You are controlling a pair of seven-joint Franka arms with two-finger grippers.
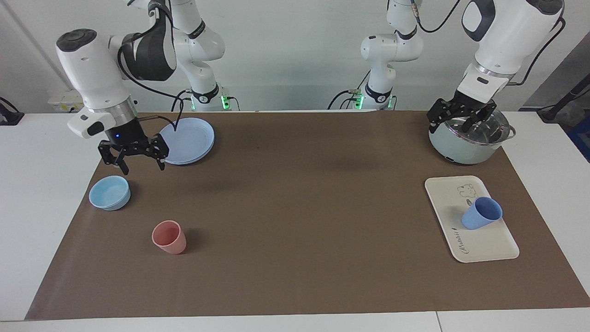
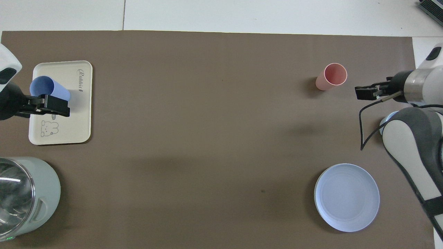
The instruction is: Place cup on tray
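Pot (image 1: 468, 138) just beside tray (image 1: 442, 198)

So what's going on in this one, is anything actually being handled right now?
Nothing is held at the moment. The blue cup stands on the tray at the left arm's end of the table. The left gripper hangs open over the tray. The right gripper is open and raised between the pink cup and the light-blue bowl. The pink cup sits untouched on the mat.
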